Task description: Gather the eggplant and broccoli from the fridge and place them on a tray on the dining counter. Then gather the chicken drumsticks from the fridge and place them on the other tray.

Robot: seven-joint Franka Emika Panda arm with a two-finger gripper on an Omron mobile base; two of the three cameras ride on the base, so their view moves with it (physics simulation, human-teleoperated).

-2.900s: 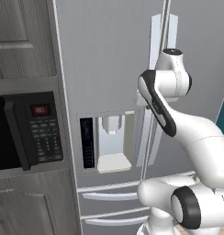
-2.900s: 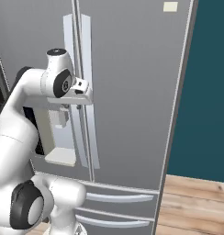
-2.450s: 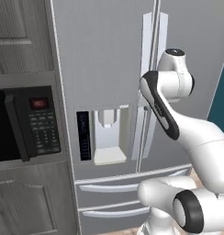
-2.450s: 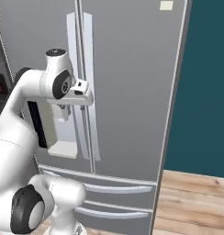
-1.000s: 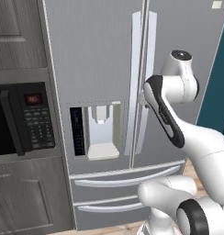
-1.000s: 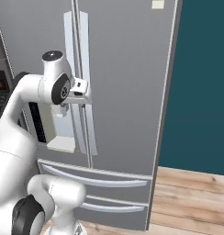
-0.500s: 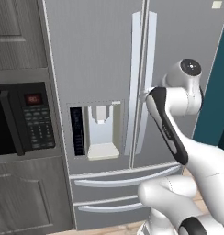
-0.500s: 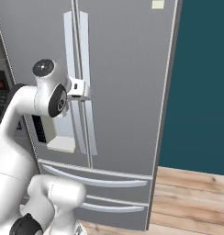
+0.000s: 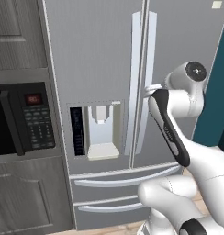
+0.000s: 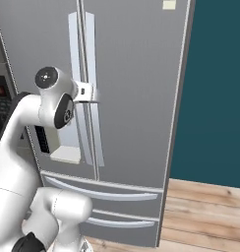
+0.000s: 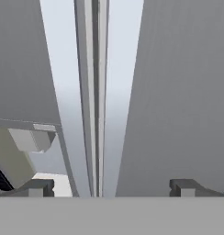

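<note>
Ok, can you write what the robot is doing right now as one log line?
phase: reaching fridge door | gripper: jaws open, holding nothing | fridge: doors closed | target: right door handle

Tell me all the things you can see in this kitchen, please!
fridge: one, grey, straight ahead, both doors shut
door handles: two, pale silver, upright, side by side at the middle seam
water dispenser: one, pale, in the left door
freezer drawers: two, grey, under the doors
microwave: one, black, left of the fridge
cabinets: grey wood, above and below the microwave
wall: teal, right of the fridge
floor: wooden planks
hand: one, open, facing the handles
</note>
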